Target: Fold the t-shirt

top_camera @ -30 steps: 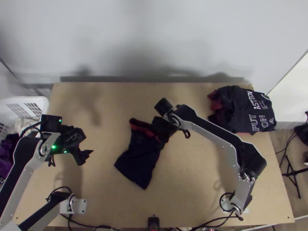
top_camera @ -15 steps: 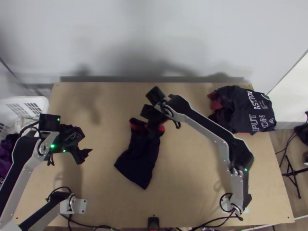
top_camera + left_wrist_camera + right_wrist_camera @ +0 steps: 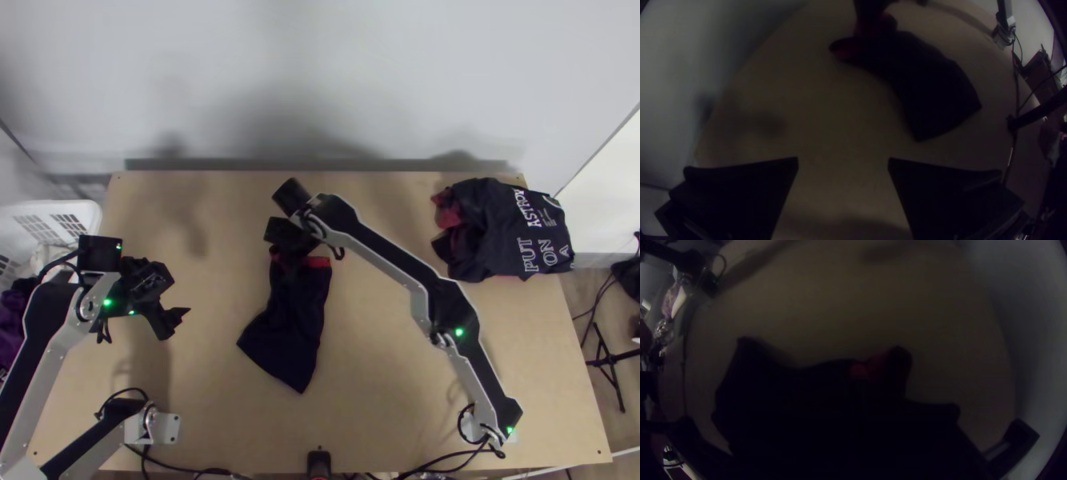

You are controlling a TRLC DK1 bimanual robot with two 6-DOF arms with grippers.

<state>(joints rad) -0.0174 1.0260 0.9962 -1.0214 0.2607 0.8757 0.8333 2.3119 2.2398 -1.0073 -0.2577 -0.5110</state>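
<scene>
And we start at the far left, well out from the t-shirt: there's the white basket (image 3: pixel 76 212), pale cloth in it, and purple cloth (image 3: pixel 16 320) bunched just this side. Coming in towards the t-shirt, here's the left gripper (image 3: pixel 178 296), hanging over the table (image 3: pixel 400 400) on the shirt's left side and apart from it. It's released, nothing in it, with a wide gap between its black fingers (image 3: pixel 742 191) in the left wrist view.

Now the centrepiece, the t-shirt (image 3: pixel 288 328) itself! Dark, lying on the table as a narrow strip, red edging (image 3: pixel 318 262) at its far end, the near end spreading wider and cut off on a slant; the number of layers I can't make out. And right over that far red end, the right gripper (image 3: pixel 292 234), its arm coming in from the shirt's right. Clenched, released or grasping cloth? Too dark to call, I can't tell.

Nearer than the shirt, slightly to its right, a small black device (image 3: pixel 318 462) sits at the near edge. Off to the shirt's right, well apart and farther back, a dark garment (image 3: pixel 512 232) lies bunched, white print up, red showing on its left. Beyond that, farthest right of the shirt, stands a black tripod (image 3: pixel 608 360).
</scene>
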